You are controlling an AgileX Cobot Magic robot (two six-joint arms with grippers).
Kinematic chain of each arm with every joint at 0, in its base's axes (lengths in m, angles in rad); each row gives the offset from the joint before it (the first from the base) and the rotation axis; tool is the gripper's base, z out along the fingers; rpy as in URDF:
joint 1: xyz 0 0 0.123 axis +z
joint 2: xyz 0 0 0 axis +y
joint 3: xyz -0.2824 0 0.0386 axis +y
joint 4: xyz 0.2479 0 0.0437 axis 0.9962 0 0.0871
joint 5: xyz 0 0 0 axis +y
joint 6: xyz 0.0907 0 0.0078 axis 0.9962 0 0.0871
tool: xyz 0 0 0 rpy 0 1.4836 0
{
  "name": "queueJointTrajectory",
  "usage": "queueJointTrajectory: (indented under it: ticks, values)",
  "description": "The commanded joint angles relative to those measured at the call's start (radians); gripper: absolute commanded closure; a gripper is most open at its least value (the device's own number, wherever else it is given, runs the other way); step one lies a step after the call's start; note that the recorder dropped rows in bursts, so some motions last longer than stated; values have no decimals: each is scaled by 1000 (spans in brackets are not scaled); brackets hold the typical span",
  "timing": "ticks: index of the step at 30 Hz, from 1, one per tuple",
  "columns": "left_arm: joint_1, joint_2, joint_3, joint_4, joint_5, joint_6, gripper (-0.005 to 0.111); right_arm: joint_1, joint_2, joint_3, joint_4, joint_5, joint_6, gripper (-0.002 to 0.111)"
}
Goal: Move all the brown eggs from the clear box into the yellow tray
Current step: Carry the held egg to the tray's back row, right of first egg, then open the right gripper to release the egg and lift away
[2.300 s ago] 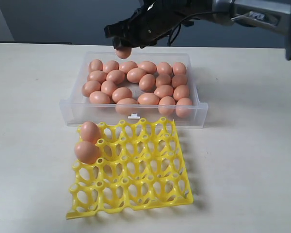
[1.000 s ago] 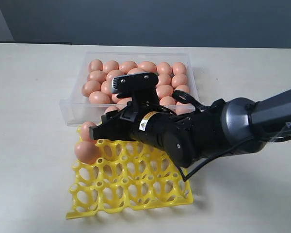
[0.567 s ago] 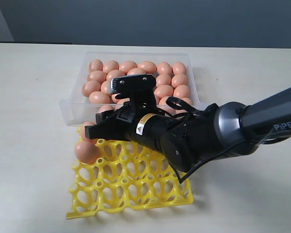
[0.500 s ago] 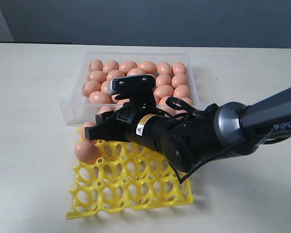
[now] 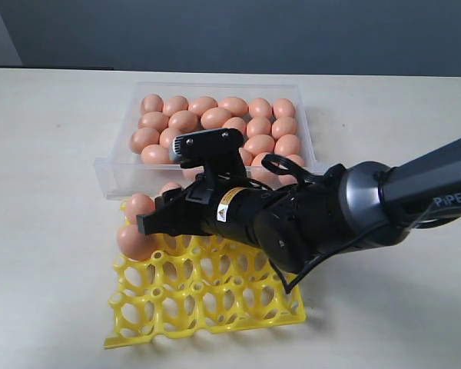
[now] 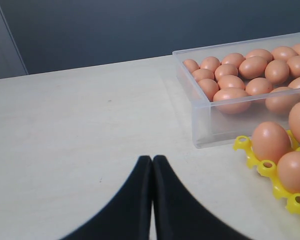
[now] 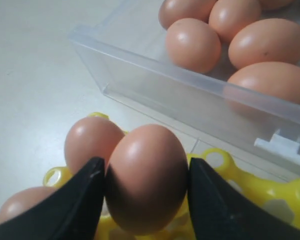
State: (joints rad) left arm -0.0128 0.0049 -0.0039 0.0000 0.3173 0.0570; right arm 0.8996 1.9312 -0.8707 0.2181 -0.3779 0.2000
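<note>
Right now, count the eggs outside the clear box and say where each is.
3. Two eggs sit in the yellow tray along its left edge; the third egg is held by the right gripper beside them. The arm hides part of the tray.

Exterior overhead-oblique; wrists low, close; share yellow tray (image 5: 207, 294)

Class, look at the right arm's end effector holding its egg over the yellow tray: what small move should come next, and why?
Probably ease the right end effector straight down a little. It grips a brown egg low over the yellow tray, beside a seated egg. The egg does not yet look settled in a cup, so opening now might drop it.
</note>
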Motion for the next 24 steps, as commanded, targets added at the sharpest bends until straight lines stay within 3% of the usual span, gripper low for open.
queueJointTrajectory:
  ticks: [1, 8, 16, 21, 24]
  values:
    - [4, -5, 4, 0, -10, 0, 106, -1, -1, -3, -5, -27, -1, 71]
    - [4, -5, 4, 0, -10, 0, 106, -1, -1, -3, -5, -25, -1, 58]
    - [4, -5, 4, 0, -10, 0, 106, -1, -3, -3, -8, -11, -1, 58]
    - [4, -5, 4, 0, -10, 0, 106, -4, -46, -3, -4, -98, -25, 58]
    - [4, -5, 4, 0, -10, 0, 106, -27, -81, -21, 95, -141, -81, 58]
